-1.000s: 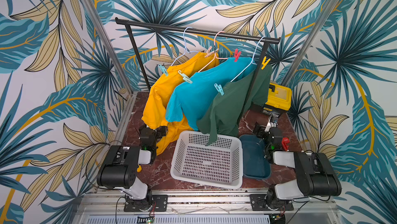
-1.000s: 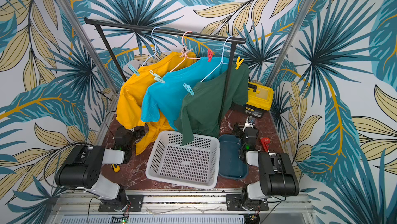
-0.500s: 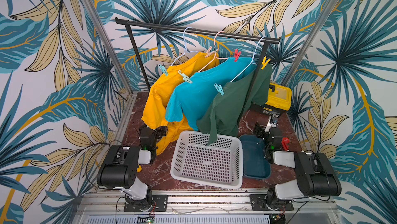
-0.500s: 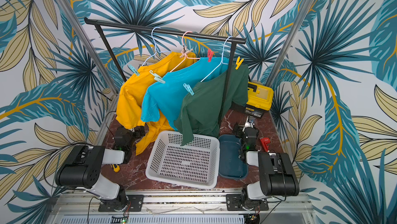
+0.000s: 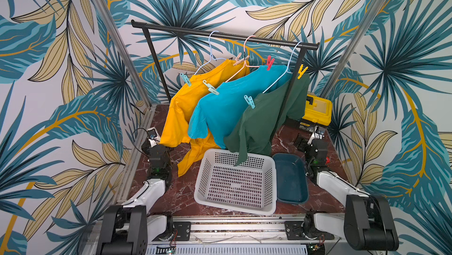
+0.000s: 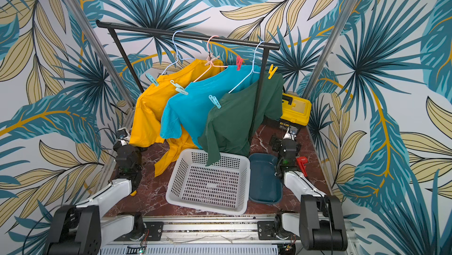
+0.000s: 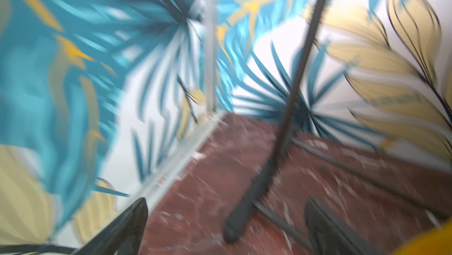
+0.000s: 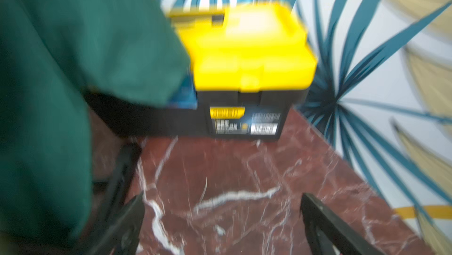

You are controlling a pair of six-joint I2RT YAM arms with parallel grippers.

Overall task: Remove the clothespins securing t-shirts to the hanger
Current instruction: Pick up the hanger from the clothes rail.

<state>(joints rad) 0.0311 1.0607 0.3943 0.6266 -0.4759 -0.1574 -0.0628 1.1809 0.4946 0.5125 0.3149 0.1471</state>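
Three t-shirts hang on wire hangers from a black rail: golden yellow, turquoise, dark green. Several clothespins pin them: teal, mint, tan, red, teal, yellow. My left gripper stands open and empty low at the left, beside the yellow shirt's sleeve. My right gripper is open and empty above the marble, facing the toolbox, with the green shirt beside it.
A white slotted basket sits under the shirts, with a dark blue tray to its right. A yellow and black toolbox stands at the back right. A red tool lies by the right arm. The rack's foot is close to the left gripper.
Both arms have shifted slightly and the wrist views are blurred by motion. The left wrist has swung a little towards the left wall. The shirts and pins hang as before.
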